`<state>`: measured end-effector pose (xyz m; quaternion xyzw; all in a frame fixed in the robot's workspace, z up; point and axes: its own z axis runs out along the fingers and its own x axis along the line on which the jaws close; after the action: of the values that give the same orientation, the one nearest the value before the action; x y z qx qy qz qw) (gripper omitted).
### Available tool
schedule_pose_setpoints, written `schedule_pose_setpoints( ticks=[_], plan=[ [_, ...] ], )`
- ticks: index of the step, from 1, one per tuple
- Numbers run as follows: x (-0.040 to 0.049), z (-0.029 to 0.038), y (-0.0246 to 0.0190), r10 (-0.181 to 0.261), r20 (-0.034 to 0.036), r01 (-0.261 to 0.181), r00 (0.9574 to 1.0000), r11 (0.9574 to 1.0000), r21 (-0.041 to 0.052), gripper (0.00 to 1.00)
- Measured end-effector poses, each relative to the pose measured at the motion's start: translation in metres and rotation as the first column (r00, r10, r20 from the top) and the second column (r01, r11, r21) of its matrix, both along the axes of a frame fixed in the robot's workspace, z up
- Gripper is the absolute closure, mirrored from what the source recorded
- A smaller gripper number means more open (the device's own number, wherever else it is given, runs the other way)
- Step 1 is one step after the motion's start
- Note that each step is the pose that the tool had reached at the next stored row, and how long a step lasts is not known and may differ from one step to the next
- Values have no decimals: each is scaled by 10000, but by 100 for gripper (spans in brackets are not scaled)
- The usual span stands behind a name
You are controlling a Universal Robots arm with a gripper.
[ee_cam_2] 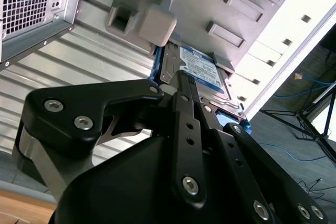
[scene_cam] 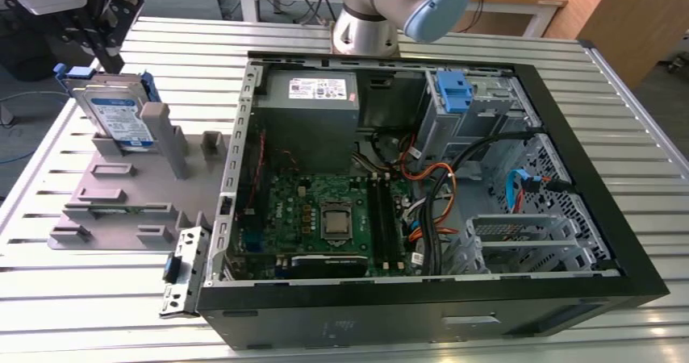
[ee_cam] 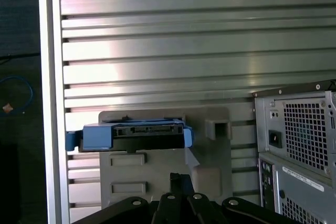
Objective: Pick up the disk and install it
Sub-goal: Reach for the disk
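Plenty of free air around the gripper (scene_cam: pixel 110 60) as it hangs over the worktop (scene_cam: pixel 108 323) corner at the exterior view's left, near the edge where the slatted metal gives way to floor. The jaws are pressed together with nothing between them.

Just beneath sits the disk (scene_cam: pixel 116 114), standing on edge and leaning back in a grey holder (scene_cam: pixel 119 194). It has a silver body, a blue-and-white label and blue plastic rails down its sides. In the first wrist view the disk (ee_cam: pixel 134 132) shows its connector end, with a blue rail at either side. In the second wrist view the gripper (ee_cam_2: pixel 178 77) lines up over the labelled face (ee_cam_2: pixel 202 72).

A tall grey post (scene_cam: pixel 157 133) of the holder rises just beside the disk, on the exterior view's right. Past the holder comes the wall of the open computer case (scene_cam: pixel 603 218), close alongside. Deeper in are the green motherboard (scene_cam: pixel 323 218), the grey power-supply box (scene_cam: pixel 312 97) and a small upright blue latch (scene_cam: pixel 454 89). Black and orange cables (scene_cam: pixel 473 157) loop across the drive cage. The arm (scene_cam: pixel 377 8) stands behind the case.
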<state>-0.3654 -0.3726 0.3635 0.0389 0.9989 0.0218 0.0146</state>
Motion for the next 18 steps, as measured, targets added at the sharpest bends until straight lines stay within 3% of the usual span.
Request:
schedule_pose_setpoints(
  ticks=[11,18],
  plan=[
    [-3,-6,11,-2,-1,2,10000,10000,0,89],
    [-84,-30,43,-1,0,1,10000,10000,1,89]
  ],
)
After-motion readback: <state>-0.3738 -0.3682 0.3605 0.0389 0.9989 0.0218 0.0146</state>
